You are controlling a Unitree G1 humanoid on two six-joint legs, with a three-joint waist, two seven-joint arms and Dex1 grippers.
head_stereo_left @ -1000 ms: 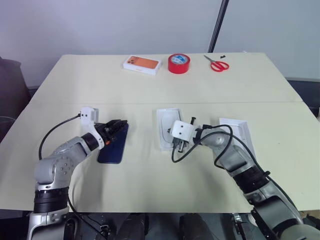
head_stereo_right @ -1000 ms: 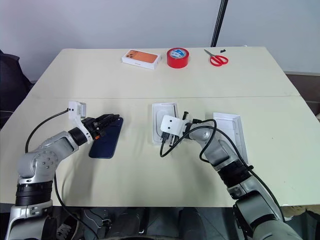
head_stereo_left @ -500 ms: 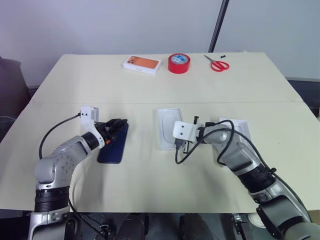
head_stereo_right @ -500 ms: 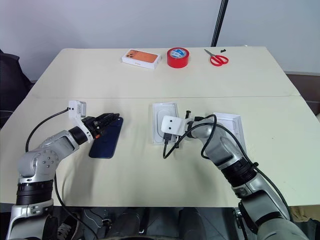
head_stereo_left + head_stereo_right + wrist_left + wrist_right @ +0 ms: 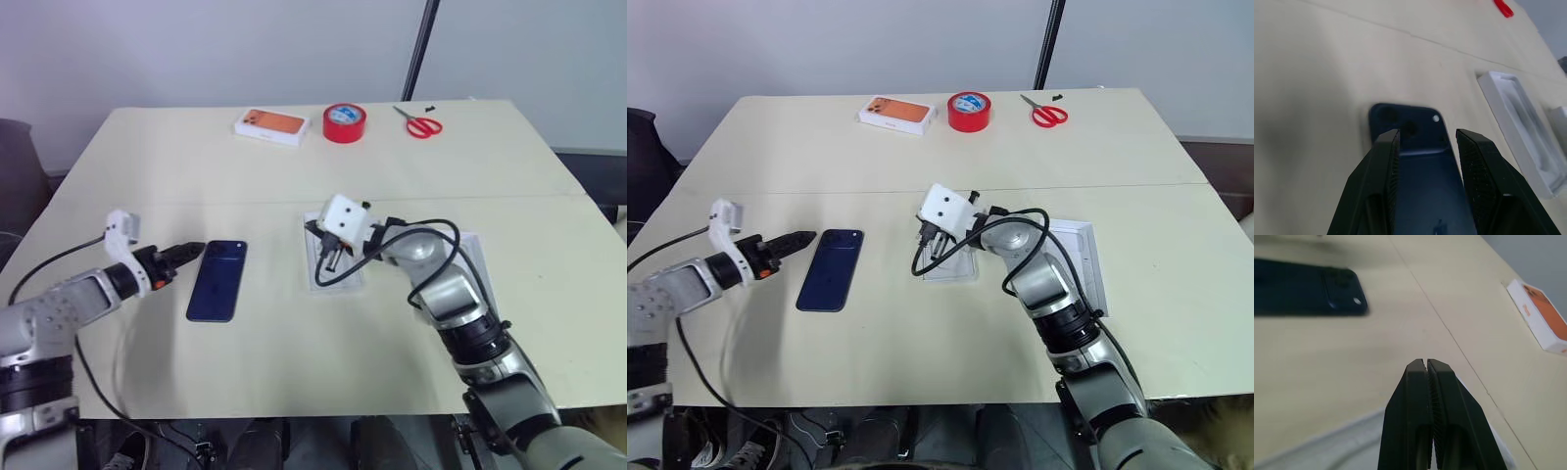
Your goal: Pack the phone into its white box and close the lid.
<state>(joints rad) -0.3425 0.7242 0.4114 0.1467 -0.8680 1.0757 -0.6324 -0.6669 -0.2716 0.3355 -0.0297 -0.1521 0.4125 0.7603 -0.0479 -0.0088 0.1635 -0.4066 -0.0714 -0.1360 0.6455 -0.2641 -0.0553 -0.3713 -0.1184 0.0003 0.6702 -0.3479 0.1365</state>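
My left gripper (image 5: 191,251) has its fingers spread and empty, just off the phone (image 5: 217,279) lying flat near the table's (image 5: 196,166) left edge; right gripper (image 5: 1428,374) pressed together. Phone isn't packed; next I must grasp it.

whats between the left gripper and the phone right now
Nothing: in the left eye view only bare table separates the left gripper from the phone.

the left hand (image 5: 192,251) has drawn back off the phone (image 5: 217,280); the right hand (image 5: 329,262) has risen leftward.
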